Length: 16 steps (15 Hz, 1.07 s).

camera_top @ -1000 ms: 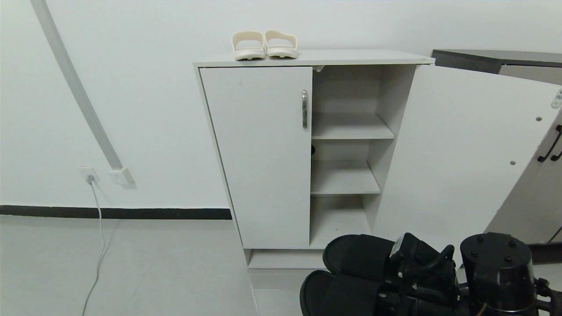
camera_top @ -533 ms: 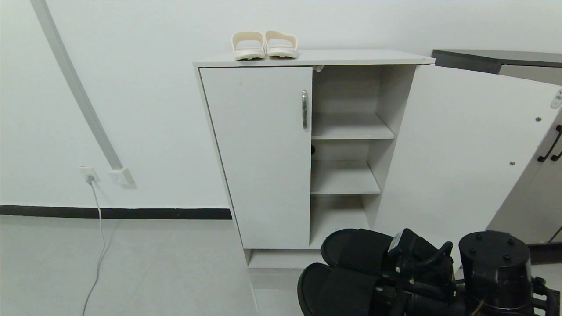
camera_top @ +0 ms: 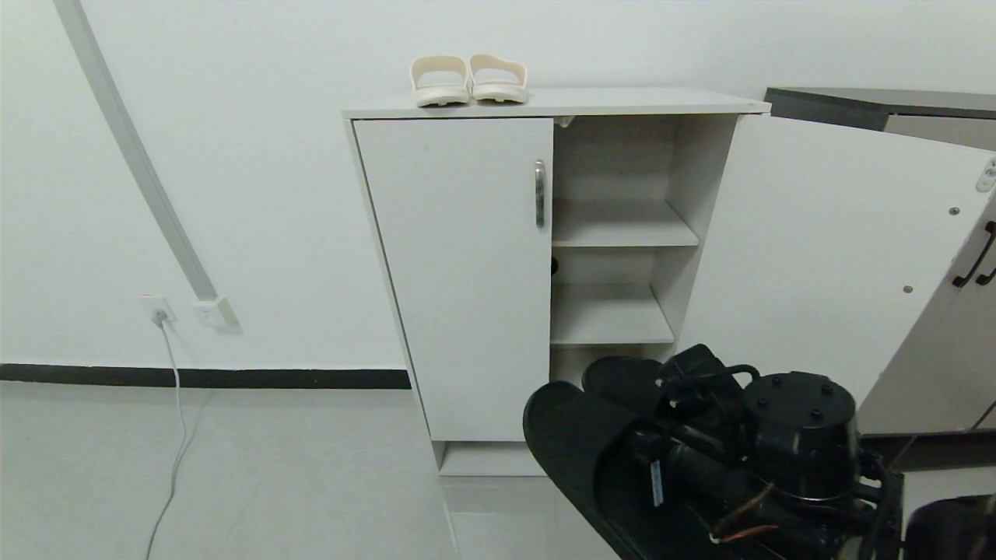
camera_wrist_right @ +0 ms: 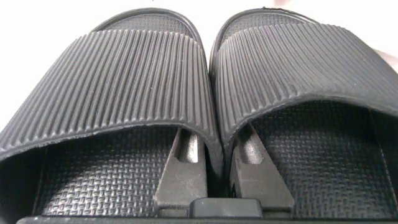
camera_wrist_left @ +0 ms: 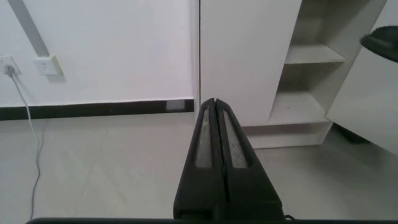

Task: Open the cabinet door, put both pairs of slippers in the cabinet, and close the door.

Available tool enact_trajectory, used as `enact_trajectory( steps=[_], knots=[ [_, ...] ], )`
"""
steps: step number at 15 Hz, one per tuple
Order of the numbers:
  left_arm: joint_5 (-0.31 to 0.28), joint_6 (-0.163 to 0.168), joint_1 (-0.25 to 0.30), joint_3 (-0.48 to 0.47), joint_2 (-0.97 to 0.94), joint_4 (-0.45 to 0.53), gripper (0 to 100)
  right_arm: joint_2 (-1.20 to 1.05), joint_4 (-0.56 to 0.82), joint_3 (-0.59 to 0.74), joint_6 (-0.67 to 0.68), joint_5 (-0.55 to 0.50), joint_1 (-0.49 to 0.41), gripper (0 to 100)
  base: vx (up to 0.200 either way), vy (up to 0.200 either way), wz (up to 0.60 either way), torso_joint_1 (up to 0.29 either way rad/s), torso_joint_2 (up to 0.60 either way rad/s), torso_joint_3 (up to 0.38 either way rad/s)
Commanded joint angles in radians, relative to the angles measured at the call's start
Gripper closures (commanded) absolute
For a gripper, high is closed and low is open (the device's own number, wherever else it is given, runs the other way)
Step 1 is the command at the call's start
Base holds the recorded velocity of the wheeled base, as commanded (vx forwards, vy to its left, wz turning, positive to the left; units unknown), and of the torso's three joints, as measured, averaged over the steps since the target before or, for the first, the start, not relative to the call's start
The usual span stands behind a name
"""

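tall white two-door cabinet [camera_top: 455, 280] against wall, right door [camera_top: 817, 257] swung wide, left door [camera_top: 459, 233] shut. pair of black ribbed rubber slippers [camera_top: 576, 443] side by side in air before cabinet's lowest opening, right tool [camera_wrist_right: 214, 168] clenched on their inner edges. pair of cream slippers [camera_top: 468, 79] on cabinet top. left tool [camera_wrist_left: 215, 124] pinched together, over floor [camera_wrist_left: 112, 168].

The left claw [camera_wrist_left: 214, 102] hung low above the pale floor [camera_wrist_left: 106, 168], its two fingers pressed flat together, pointing toward the cabinet [camera_wrist_left: 273, 124]. The cabinet's left door [camera_wrist_left: 242, 56] was shut. To its right the compartment stood open, with two shelves [camera_wrist_left: 314, 55] in it, and the right door [camera_wrist_left: 367, 93] was swung out. A dark edge of the black slippers [camera_wrist_left: 382, 42] showed before that door. Left of the cabinet, the white wall [camera_wrist_left: 118, 43] had a black strip [camera_wrist_left: 93, 109] at its foot and a socket [camera_wrist_left: 7, 63] with a cable [camera_wrist_left: 28, 118] hanging to the floor.
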Motion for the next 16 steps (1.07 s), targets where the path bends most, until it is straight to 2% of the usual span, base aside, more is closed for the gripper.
enact_trajectory(
  steps=[1, 4, 6, 8, 11, 16],
  knots=[
    [0.001, 0.001, 0.000, 0.000, 0.002, 0.000, 100, 0.166, 0.003, -0.147, 0.058, -0.132, 0.029, 100, 0.000, 0.000, 0.00, 0.000, 0.00, 0.000],
    [0.001, 0.001, 0.000, 0.000, 0.002, 0.000, 100, 0.302, 0.003, -0.285, 0.057, -0.407, 0.040, 100, 0.000, 0.000, 0.00, 0.000, 0.00, 0.000],
    [-0.001, 0.001, 0.000, 0.000, 0.002, 0.002, 100, 0.371, 0.003, -0.395, 0.063, -0.532, 0.040, 100, 0.000, 0.000, 0.00, 0.000, 0.00, 0.000],
    [0.001, 0.001, 0.000, 0.000, 0.002, 0.000, 100, 0.421, 0.001, -0.445, 0.066, -0.580, 0.021, 100, 0.000, 0.000, 0.00, 0.000, 0.00, 0.000],
    [0.001, 0.001, 0.000, 0.000, 0.002, 0.000, 100, 0.444, 0.000, -0.466, 0.089, -0.595, -0.020, 100, 0.000, 0.000, 0.00, 0.000, 0.00, 0.000],
    [0.001, 0.001, 0.000, 0.000, 0.002, 0.002, 100, 0.444, 0.000, -0.463, 0.087, -0.603, -0.045, 100, 0.000, -0.200, 0.00, 0.003, 0.01, 0.001]
  ],
)
